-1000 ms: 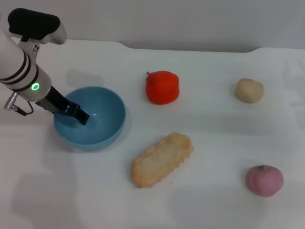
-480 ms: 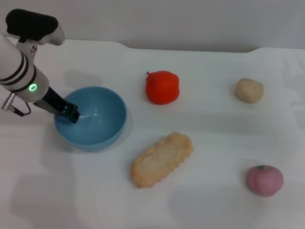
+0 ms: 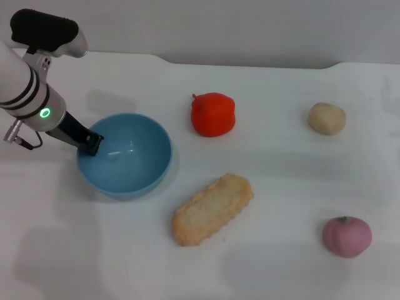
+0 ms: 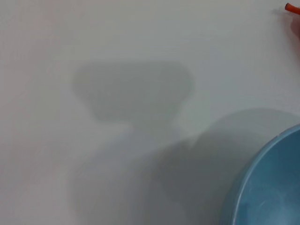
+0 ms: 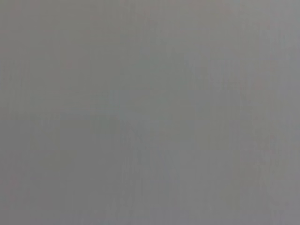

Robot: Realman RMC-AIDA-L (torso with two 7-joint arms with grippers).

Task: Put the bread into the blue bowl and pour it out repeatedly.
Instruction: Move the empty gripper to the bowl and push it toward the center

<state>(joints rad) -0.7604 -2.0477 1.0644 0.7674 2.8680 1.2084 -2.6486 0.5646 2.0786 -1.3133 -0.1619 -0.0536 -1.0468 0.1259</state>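
Note:
The blue bowl (image 3: pixel 139 167) stands upright on the white table at the left and holds nothing. Its rim also shows in the left wrist view (image 4: pixel 274 187). The bread (image 3: pixel 212 209), a long tan loaf with scalloped edges, lies flat on the table to the right of the bowl and nearer me, tilted diagonally. My left gripper (image 3: pixel 94 143) is at the bowl's left rim, its dark tip over the edge. Nothing of the right arm shows in the head view, and the right wrist view is plain grey.
A red pepper-like toy (image 3: pixel 213 114) sits behind the bread. A small beige lump (image 3: pixel 327 118) lies at the far right, and a pink round fruit (image 3: pixel 347 236) at the near right. The table's back edge runs along the grey wall.
My left gripper has stayed in place while closing at the bowl's left rim. The bowl has shifted slightly to the right. The bread has not moved.

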